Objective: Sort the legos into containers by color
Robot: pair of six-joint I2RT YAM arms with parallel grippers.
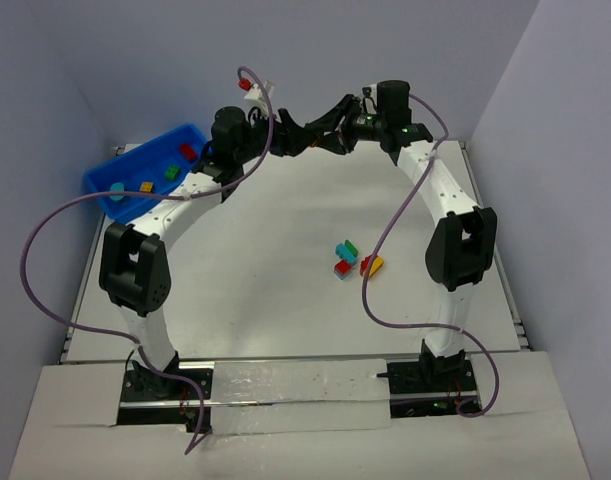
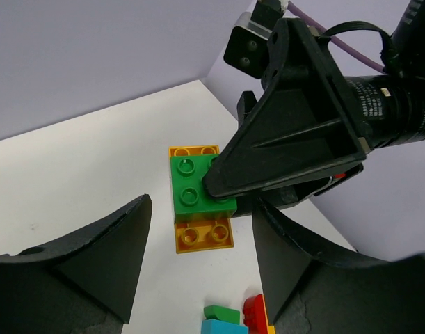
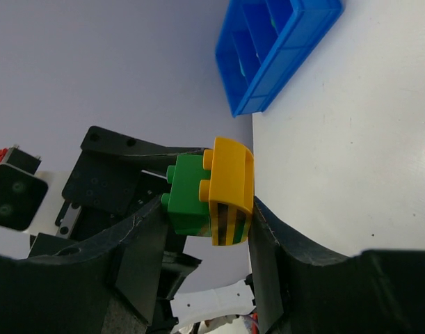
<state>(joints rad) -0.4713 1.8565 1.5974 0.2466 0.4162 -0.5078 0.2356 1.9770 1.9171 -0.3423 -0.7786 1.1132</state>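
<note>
Fine print on the right arm's black motor housing (image 2: 379, 104) is too small to read. The right claw (image 3: 206, 212) is clamped on a two-piece stack, with one finger on the green lego (image 3: 188, 198) and the other against the yellow-and-black striped lego (image 3: 231, 188) stuck to it. Facing it, the left claw (image 2: 202, 205) stands wide apart with the stack just ahead between its fingers, untouched (both claws are up in the air). Only the right wrist view shows the stripes; the left wrist view shows plain yellow studs. The top view hides the held pair, but alone shows red, green, yellow and teal legos in the blue bin (image 1: 100, 180) beyond the left claw. It also shows a loose cluster of legos (image 1: 353, 258) on the table (image 1: 285, 220), below the claws and nearer the bases.
</note>
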